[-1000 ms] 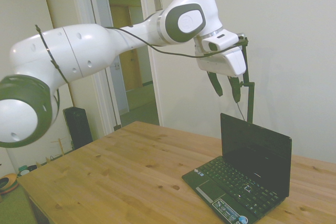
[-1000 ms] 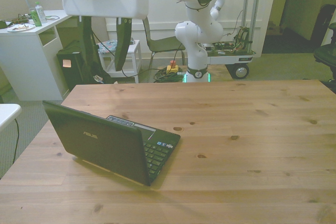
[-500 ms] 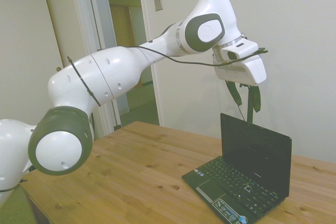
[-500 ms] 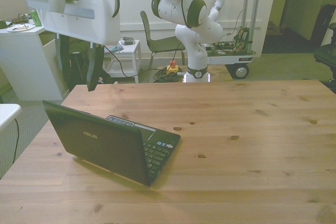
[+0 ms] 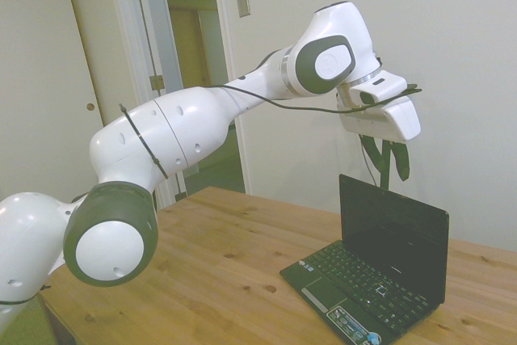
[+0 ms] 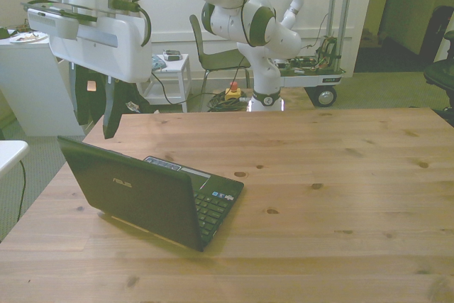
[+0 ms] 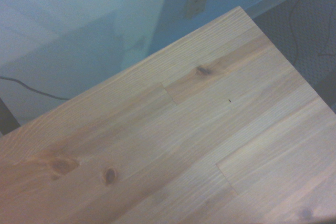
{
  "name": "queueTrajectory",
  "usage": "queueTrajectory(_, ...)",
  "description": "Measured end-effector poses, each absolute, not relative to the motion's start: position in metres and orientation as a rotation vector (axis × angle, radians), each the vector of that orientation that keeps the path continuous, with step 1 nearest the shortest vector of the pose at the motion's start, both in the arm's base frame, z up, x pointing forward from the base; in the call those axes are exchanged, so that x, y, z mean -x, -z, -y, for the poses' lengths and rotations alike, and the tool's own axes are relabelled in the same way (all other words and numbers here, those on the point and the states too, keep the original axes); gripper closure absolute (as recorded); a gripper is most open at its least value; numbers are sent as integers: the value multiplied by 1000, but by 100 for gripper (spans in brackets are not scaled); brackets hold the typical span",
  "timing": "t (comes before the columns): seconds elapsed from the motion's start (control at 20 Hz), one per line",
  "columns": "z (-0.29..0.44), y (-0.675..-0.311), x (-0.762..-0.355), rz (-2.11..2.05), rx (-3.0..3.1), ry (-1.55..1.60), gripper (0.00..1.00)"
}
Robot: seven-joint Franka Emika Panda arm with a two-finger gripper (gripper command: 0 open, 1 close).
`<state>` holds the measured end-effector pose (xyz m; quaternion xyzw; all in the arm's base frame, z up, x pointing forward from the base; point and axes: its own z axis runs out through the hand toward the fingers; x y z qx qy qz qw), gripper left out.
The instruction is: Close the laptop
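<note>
Wooden table (image 6: pixel 340 175) fills the lower half of the front view, knotty pale planks running edge to edge, and the wrist view catches one bare corner of it (image 7: pixel 199 129) with floor and wall beyond. Behind it in the front view sit a white desk (image 6: pixel 39 79) at the upper left and a chair (image 6: pixel 213 54) near the top middle.

White Franka arm (image 5: pixel 186 127) sweeps in from the side view's left, big elbow joint low in the frame, wrist up in the upper right.

Laptop (image 6: pixel 152 196) stands open on the table in the lower left of the front view, glossy lid with a small silver logo facing the camera, keyboard showing past its right edge. In the side view it (image 5: pixel 380 264) sits at the lower right, dark screen upright, stickers on the palm rest.

Gripper (image 6: pixel 94 108) hangs above the lid's top edge at the front view's left, dark fingers (image 6: pixel 111 108) pointing down, spread wide with nothing between them. In the side view it (image 5: pixel 390 163) hovers just over the screen's top edge, not touching.
</note>
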<state>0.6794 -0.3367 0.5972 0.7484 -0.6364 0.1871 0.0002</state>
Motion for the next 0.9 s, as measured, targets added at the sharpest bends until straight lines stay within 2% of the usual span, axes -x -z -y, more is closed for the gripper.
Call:
queueTrajectory(0.6,333,-544,-704,1996,-2418,-518,100)
queueTrajectory(0.9,320,-534,-704,1981,-2442,-397,100)
